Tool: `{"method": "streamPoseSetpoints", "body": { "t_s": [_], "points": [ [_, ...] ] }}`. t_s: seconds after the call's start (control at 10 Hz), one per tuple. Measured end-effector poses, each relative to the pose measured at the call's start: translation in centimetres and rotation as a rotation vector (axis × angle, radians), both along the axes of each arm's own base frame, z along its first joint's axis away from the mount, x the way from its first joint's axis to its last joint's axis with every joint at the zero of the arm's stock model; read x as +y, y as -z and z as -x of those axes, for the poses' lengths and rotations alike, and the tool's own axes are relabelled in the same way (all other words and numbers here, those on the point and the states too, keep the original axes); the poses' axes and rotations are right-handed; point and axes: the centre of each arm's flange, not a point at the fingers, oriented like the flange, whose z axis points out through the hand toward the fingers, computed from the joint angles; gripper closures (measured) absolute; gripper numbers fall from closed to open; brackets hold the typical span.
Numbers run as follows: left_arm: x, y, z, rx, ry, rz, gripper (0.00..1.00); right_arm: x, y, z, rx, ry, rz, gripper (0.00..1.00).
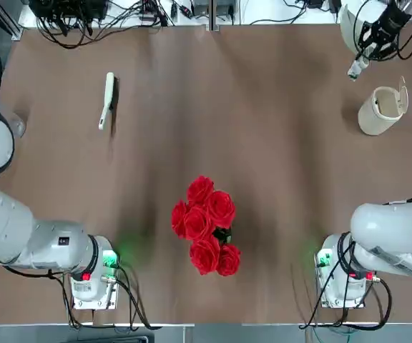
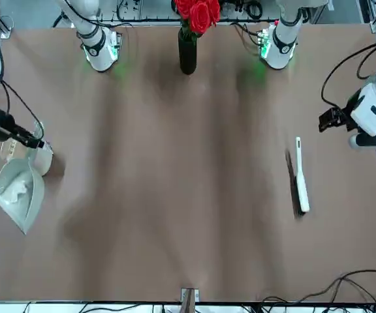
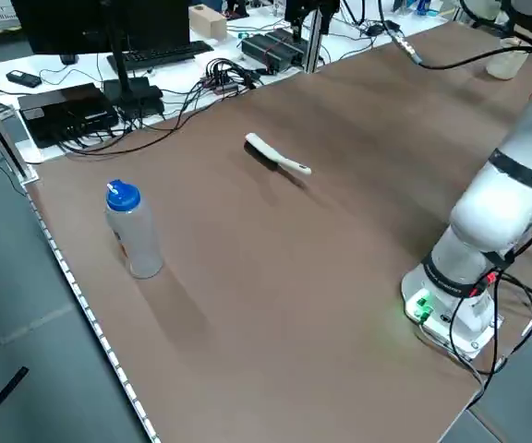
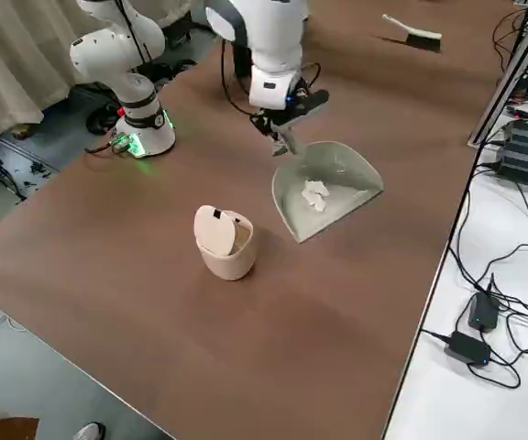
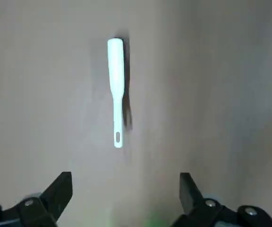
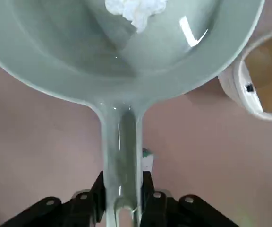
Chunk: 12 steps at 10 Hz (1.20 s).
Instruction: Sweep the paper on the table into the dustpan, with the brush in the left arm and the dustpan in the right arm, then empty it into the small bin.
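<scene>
The dustpan (image 4: pixel 337 179) is held by its handle (image 6: pixel 122 146) in my right gripper (image 4: pixel 282 128), which is shut on it at the table's far right corner. The paper (image 4: pixel 314 194) lies inside the pan (image 6: pixel 136 9). The small bin (image 4: pixel 223 240) stands just beside the pan, its flap lid up (image 1: pixel 381 109). The brush (image 1: pixel 106 100) lies alone on the table's (image 1: pixel 263 143) far left part. My left gripper (image 5: pixel 124 189) hovers open above the table, a short way back from the brush (image 5: pixel 115 90), with nothing between its fingers.
A dark vase of red roses (image 1: pixel 206 225) stands at the near middle, between the arm bases. A clear bottle with a blue cap (image 3: pixel 132 231) stands at the left edge. Cables and electronics (image 1: pixel 106 14) crowd the strip beyond the far edge.
</scene>
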Motion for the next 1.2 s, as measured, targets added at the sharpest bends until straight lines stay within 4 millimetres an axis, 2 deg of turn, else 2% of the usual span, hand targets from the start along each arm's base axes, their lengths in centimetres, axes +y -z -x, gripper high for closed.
{"method": "streamPoseSetpoints", "body": {
  "t_s": [0.2, 0.4, 0.6, 0.9, 1.2],
  "points": [
    [0.3, -0.2, 0.0, -0.003, -0.014, -0.001, 0.00, 1.0, 0.4, 2.6, 0.022, 0.064, -0.018, 0.67],
    [0.7, -1.7, 0.1, -0.025, -0.047, -0.001, 0.00, 1.2, 0.7, 4.9, 0.038, 0.139, -0.052, 0.67],
    [0.9, -2.5, 0.4, -0.021, -0.052, -0.002, 0.00, 0.0, 1.4, 6.9, 0.050, 0.205, -0.095, 0.67],
    [0.8, -2.3, 0.7, 0.011, -0.050, -0.005, 0.00, -2.1, 2.2, 9.4, 0.059, 0.309, -0.186, 0.67],
    [0.2, -3.9, 0.7, -0.023, -0.044, -0.002, 0.00, -3.4, 2.5, 10.2, 0.059, 0.368, -0.255, 0.67]
  ]
}}
